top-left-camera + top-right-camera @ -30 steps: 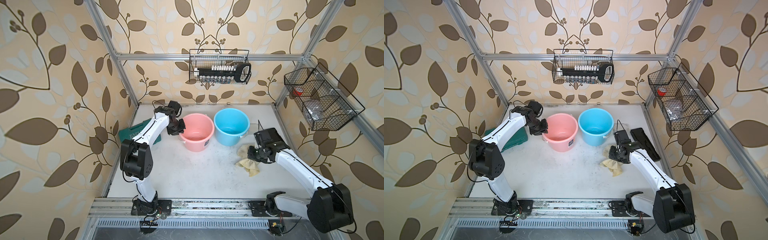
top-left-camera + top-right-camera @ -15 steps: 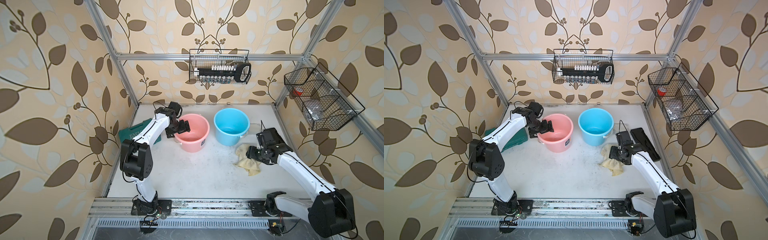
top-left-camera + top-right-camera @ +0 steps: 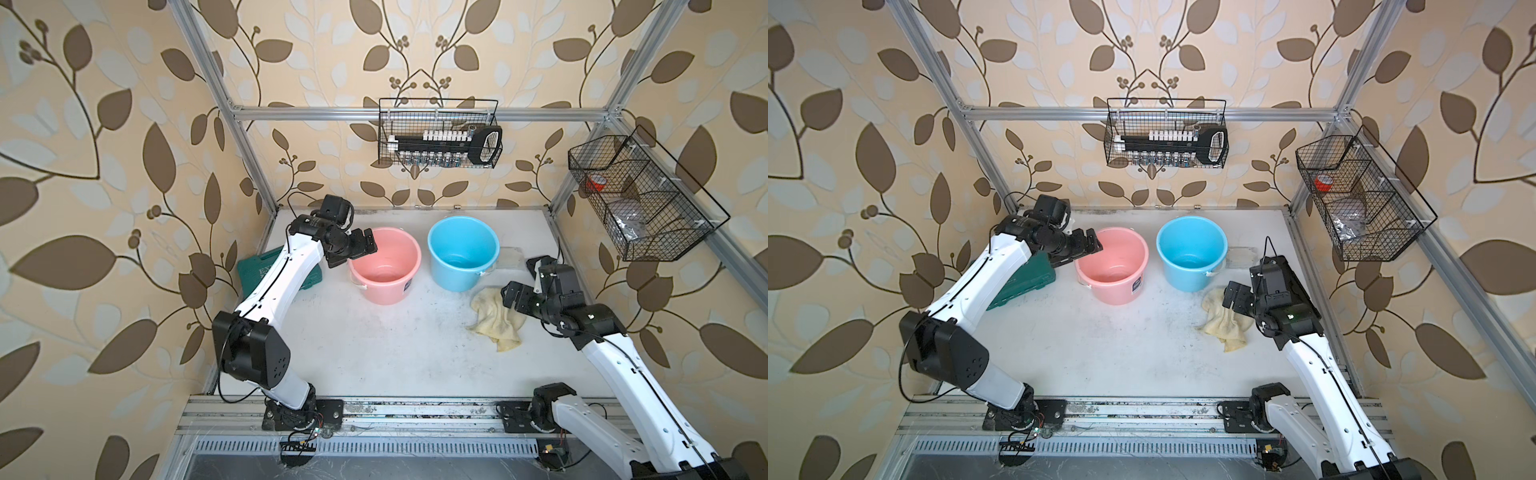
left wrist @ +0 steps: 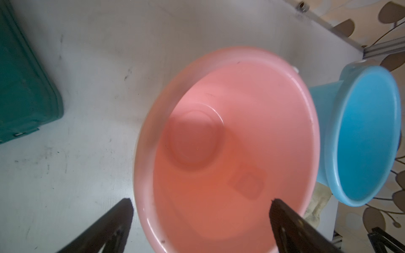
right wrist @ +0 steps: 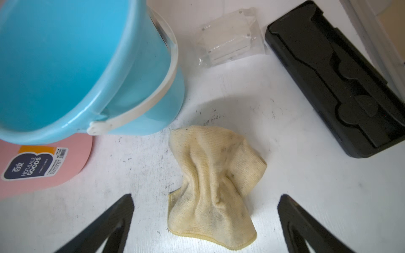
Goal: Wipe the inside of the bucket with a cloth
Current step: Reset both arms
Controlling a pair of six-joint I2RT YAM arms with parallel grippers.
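The pink bucket stands upright on the table with nothing inside it. My left gripper is open at its near-left rim, one finger outside and one over the inside, touching nothing. The cloth, pale yellow with grey stains, lies crumpled on the table in front of a blue bucket. Just above the cloth's right part hangs my right gripper, open and holding nothing.
A green case lies under the left arm. A black case and a clear plastic box sit to the right of the blue bucket. Wire baskets hang on the back wall and the right wall.
Both grippers have opened. The left one let go of the pink bucket's rim. The right one released the cloth, which now lies on the table.
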